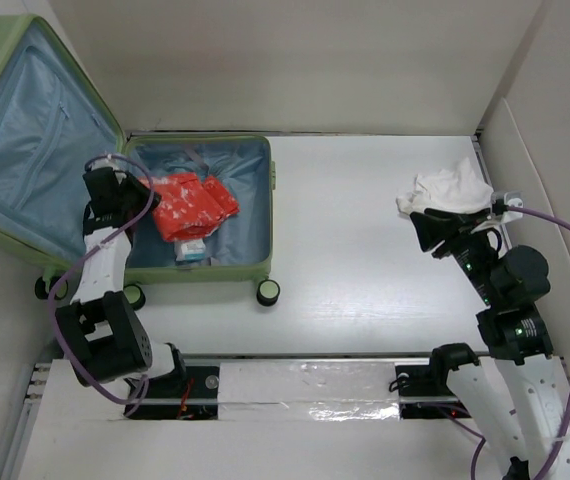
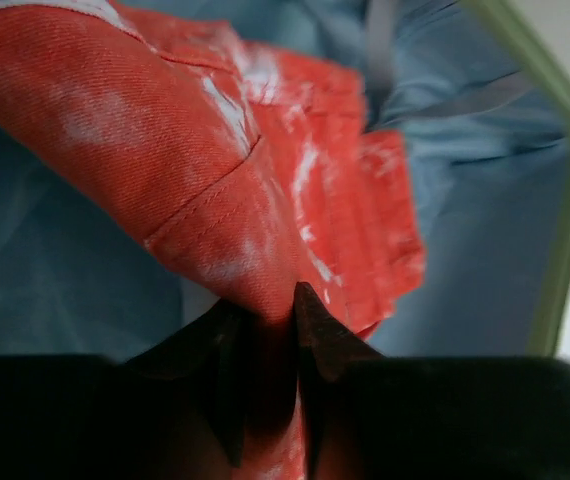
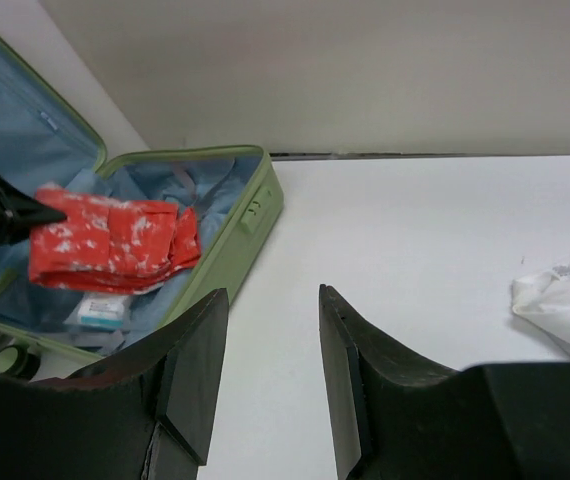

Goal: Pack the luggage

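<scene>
Large light-green hard-shell luggage (image 1: 215, 271) with light blue fabric lining lies open at the left end of the white surface (image 1: 365, 250). Its base half is flat and its lid is tipped up and back towards the left wall. Black spinner wheels (image 1: 268, 291) show along the near edge. The left tool (image 1: 145, 197) is inside the base half, jaws narrow and pinched on the edge of a red-orange cloth with white blotches (image 1: 193, 205). The left wrist view shows the fabric squeezed between the two dark fingers (image 2: 315, 330) with the luggage's green rim (image 2: 565, 230) off to the right. The cloth spreads over the middle of the base. I cannot tell whether its far end rests on the lining or hangs just above it. A small white and teal box (image 1: 192, 250) sits in the base at the near side, partly under the cloth. The right tool (image 1: 428, 232) is well apart from the luggage, over the far right of the surface, with its jaws at a medium gap and nothing between them. A crumpled white cloth (image 1: 450, 188) lies on the surface just beside it. In the right wrist view, the white cloth sits at the right edge, clear of the fingers (image 3: 345, 370). The luggage (image 3: 255, 210) and red-orange cloth (image 3: 105, 245) are across the surface to the left.
</scene>
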You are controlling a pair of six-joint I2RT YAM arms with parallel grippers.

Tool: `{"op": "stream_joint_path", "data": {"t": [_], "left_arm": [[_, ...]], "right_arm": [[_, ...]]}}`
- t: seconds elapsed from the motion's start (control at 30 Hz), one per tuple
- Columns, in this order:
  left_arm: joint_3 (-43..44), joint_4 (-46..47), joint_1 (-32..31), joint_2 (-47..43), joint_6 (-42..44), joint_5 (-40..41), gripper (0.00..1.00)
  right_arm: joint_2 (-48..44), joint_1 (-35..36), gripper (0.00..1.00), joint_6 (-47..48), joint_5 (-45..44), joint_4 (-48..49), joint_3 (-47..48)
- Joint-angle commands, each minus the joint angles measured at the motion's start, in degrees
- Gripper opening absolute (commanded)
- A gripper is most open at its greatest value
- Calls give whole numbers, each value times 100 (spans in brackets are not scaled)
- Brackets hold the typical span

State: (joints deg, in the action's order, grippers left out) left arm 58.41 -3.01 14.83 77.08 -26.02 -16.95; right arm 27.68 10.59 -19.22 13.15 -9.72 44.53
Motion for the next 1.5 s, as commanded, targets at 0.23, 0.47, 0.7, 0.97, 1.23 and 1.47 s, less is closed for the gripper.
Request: {"op": "stream_joint_path", "data": {"t": [0.23,0.47,0.7,0.97,1.23,1.47], "left_arm": [[-839,-200,345,-1384,-562,461,52],[-1121,-219,-58,-3275,-817,1413,56],[-692,526,-768,-3130,-712,262,32],[1775,504,-5321,93,220,2864,35],[2219,1713,-6360,2319,-421,2214,37],[1349,2839,-6835,2575,-860,1837,39]], "right_arm": [[96,48,48,164,180,84,38],[579,48,27,103,162,268,-94],[939,48,1,42,-739,356,99],[2872,-855,29,-239,-2738,364,539],[4972,-3132,60,-978,-1460,1162,583],[6941,-3397,61,-909,-1069,989,1311]]}}
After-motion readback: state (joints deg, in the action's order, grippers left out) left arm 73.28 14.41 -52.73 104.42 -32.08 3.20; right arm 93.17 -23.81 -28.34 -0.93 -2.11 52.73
